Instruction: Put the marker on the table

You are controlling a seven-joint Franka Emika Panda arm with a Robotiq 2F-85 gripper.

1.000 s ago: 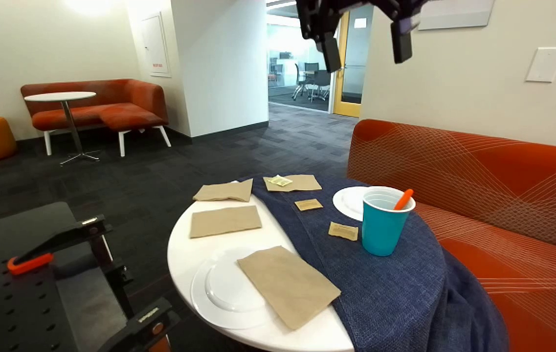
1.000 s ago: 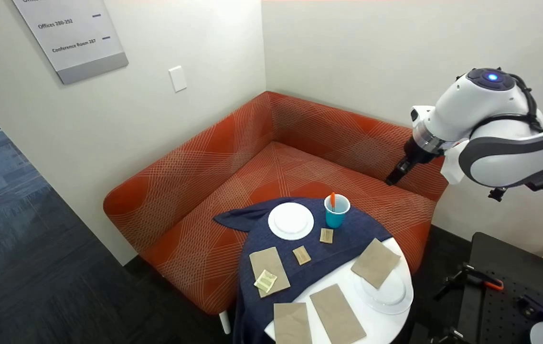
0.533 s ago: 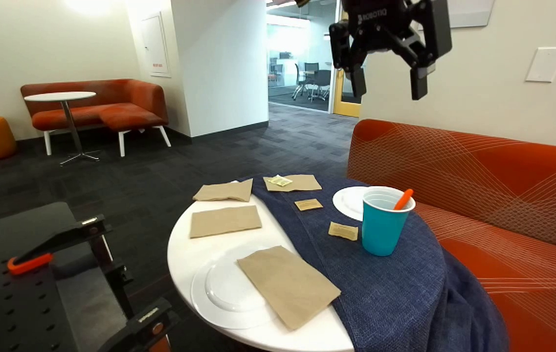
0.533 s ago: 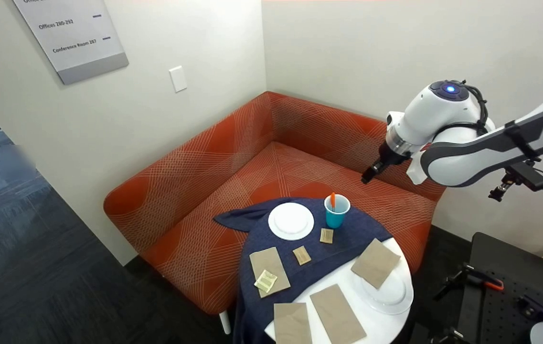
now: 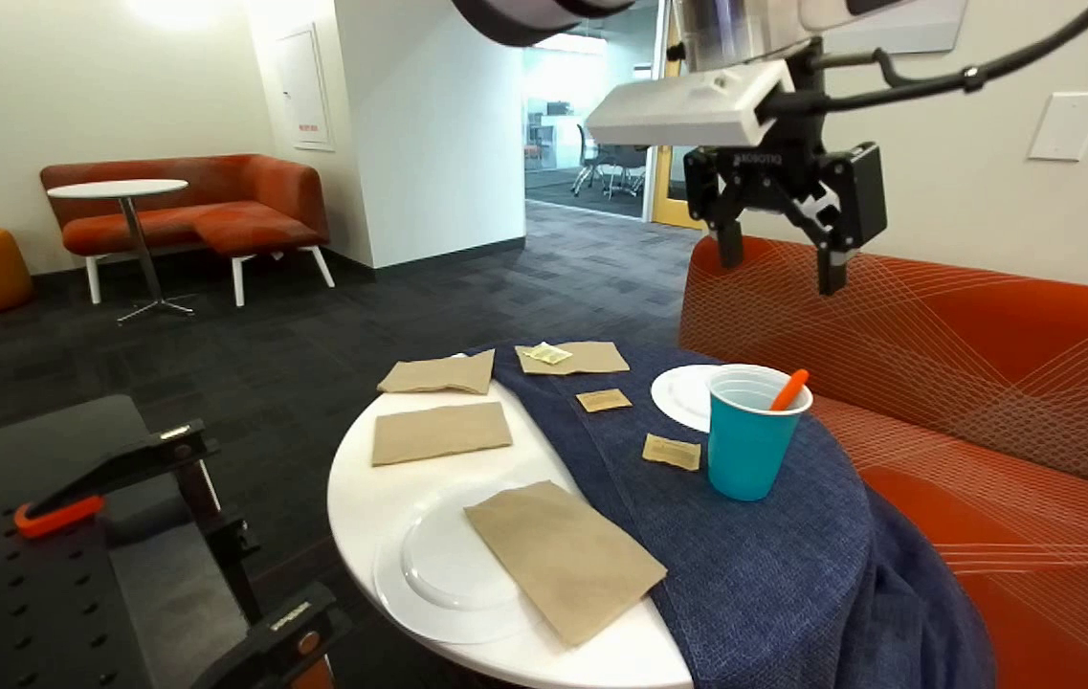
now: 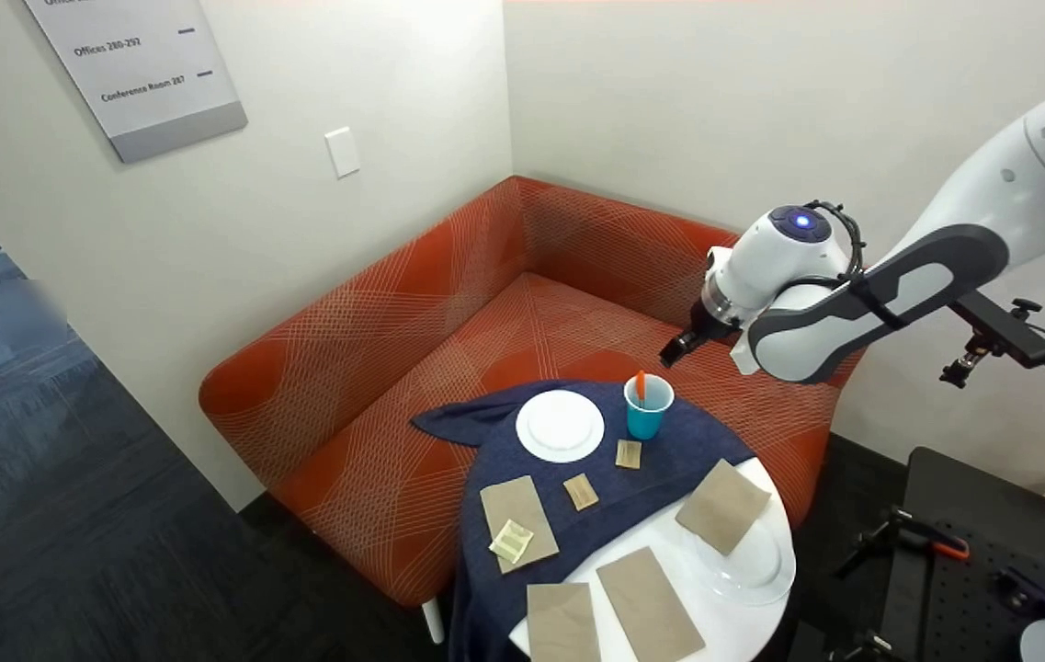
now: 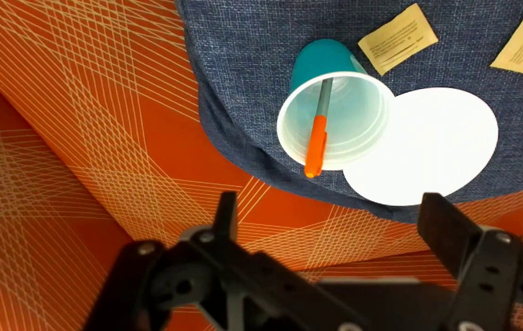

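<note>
The marker has an orange cap and a grey body. It leans in the teal cup (image 5: pixel 749 445), its orange end (image 5: pixel 790 390) above the rim. The marker also shows in an exterior view (image 6: pixel 641 384) and, with its grey part inside the cup, in the wrist view (image 7: pixel 317 140). The cup stands upright on the dark blue cloth of the round white table (image 5: pixel 352 507). My gripper (image 5: pixel 781 270) is open and empty, above and apart from the cup. It also shows in an exterior view (image 6: pixel 672 354) and in the wrist view (image 7: pixel 328 200), where the cup lies ahead of the fingertips.
A white plate (image 7: pixel 427 147) is beside the cup. Tan cards (image 5: pixel 672 452), brown napkins (image 5: pixel 443 431) and a clear plate (image 5: pixel 410 593) lie on the table. An orange sofa (image 6: pixel 448 368) stands behind it. A black perforated stand (image 5: pixel 17 593) with clamps is close by.
The arm has moved from the sofa's side toward the cup and lower, with the gripper still open. The marker, cup and table items have not moved.
</note>
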